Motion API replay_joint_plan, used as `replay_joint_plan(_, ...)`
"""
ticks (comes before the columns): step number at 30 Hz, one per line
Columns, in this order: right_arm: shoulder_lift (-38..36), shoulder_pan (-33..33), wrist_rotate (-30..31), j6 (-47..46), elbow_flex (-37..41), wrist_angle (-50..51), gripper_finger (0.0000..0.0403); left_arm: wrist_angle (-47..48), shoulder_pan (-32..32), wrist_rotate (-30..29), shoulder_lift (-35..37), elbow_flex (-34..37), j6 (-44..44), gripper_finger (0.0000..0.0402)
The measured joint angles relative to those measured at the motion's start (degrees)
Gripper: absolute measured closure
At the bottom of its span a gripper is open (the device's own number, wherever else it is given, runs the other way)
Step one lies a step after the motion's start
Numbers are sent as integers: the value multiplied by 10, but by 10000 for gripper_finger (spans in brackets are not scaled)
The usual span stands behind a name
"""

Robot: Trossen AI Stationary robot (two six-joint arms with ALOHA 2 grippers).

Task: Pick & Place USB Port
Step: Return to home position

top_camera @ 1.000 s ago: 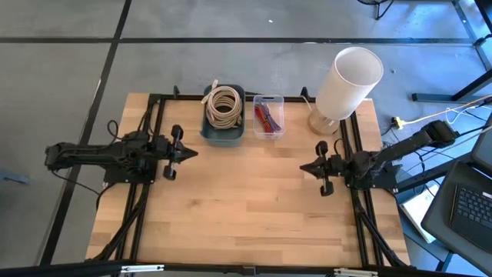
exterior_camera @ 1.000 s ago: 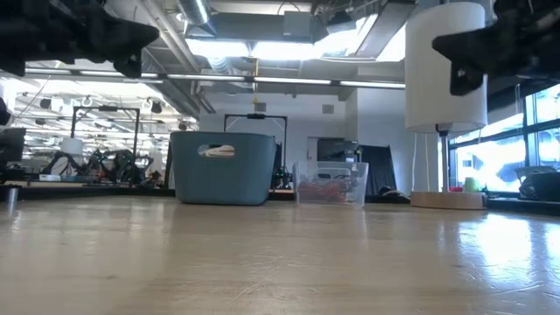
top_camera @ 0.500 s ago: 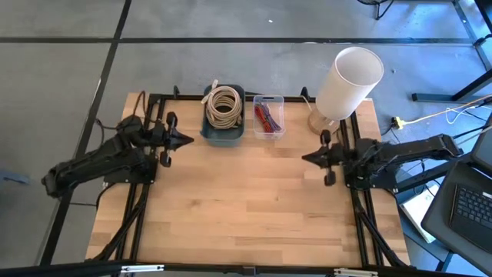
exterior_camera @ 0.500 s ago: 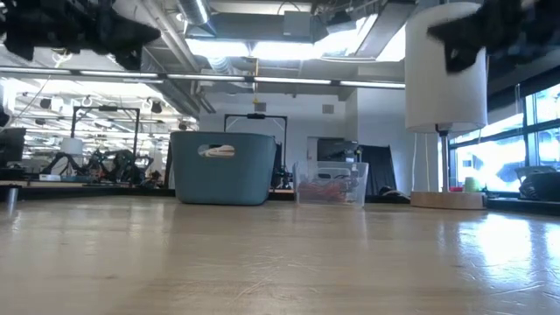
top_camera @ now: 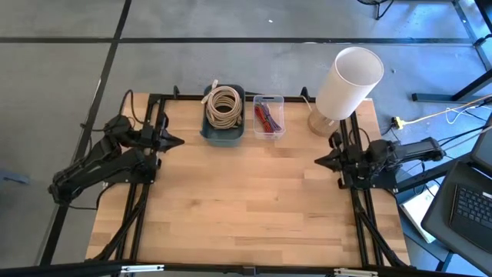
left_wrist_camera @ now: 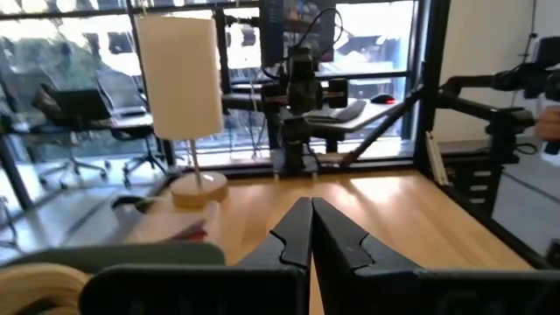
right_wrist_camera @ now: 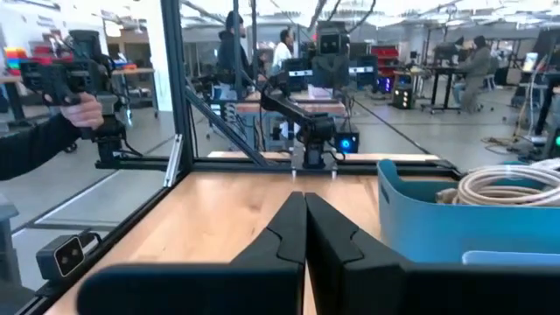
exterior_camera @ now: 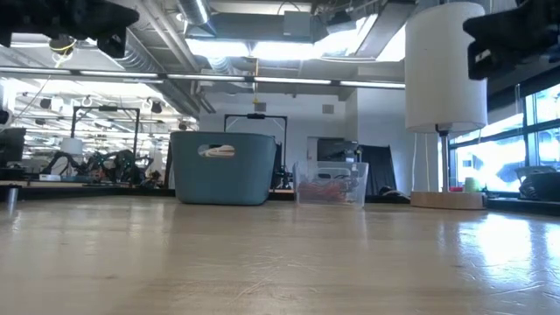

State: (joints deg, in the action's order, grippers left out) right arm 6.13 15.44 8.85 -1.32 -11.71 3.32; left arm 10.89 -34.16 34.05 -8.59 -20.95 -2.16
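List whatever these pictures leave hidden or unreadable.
Low view: the wall of the blue bin hides the coiled cables.
High view: the red items in the clear box are too small to identify.
High view: the lamp shade covers its stem and part of its base.

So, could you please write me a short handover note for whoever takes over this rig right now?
Left pincer: shut, empty, over the table's left side.
Right pincer: shut, empty, over the right side.
White cables lie coiled in the blue bin at the back; the clear box stands beside it.
Done: cables binned.
Left: likely only the return home.
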Motion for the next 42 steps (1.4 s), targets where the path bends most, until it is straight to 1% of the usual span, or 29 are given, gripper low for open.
replay_joint_plan(4, -21, 10, 0, 0, 39, -31, 403, 1, 0, 9, 11, 12, 24, 401)
replay_joint_plan(9, -26, 14, 1, -2, 72, -61, 403, -21, 0, 9, 22, 87, 82, 401)
replay_joint_plan(10, -26, 14, 1, -2, 76, -63, 403, -41, 0, 10, 23, 105, 91, 401)
replay_joint_plan(12, -26, 14, 3, -1, 83, -66, 403, -113, 0, 10, 26, 137, 107, 401)
replay_joint_plan(14, -26, 14, 21, 1, 87, -70, 403, -181, 0, 2, 26, 167, 126, 401)
replay_joint_plan(16, -26, 14, 45, 0, 93, -72, 403, -207, 0, -28, 26, 195, 136, 401)
replay_joint_plan(17, -26, 14, 53, 0, 97, -71, 403, -202, 0, -42, 26, 205, 139, 400)
replay_joint_plan(19, -26, 14, 65, 3, 106, -79, 403, -167, 4, -67, 24, 204, 136, 401)
replay_joint_plan(21, -26, 14, 85, 9, 113, -85, 403, -154, 11, -89, 19, 204, 126, 401)
replay_joint_plan(24, -25, 14, 131, 35, 113, -85, 403, -165, 27, -118, 20, 204, 113, 400)
replay_joint_plan(26, -25, 14, 164, 59, 113, -85, 403, -160, 38, -155, 20, 204, 95, 401)
replay_joint_plan(30, -25, 14, 223, 91, 114, -85, 397, -130, 60, -261, 14, 205, 56, 399)
replay_joint_plan(32, -25, 13, 261, 98, 114, -85, 390, -123, 68, -296, 6, 205, 46, 397)
replay_joint_plan(34, -25, 14, 295, 99, 114, -85, 383, -122, 72, -306, -2, 205, 47, 396)
replay_joint_plan(37, -25, 13, 330, 99, 114, -85, 378, -120, 72, -317, -9, 205, 85, 397)
replay_joint_plan(42, -25, 14, 336, 99, 114, -84, 382, -120, 72, -317, -9, 205, 98, 401)
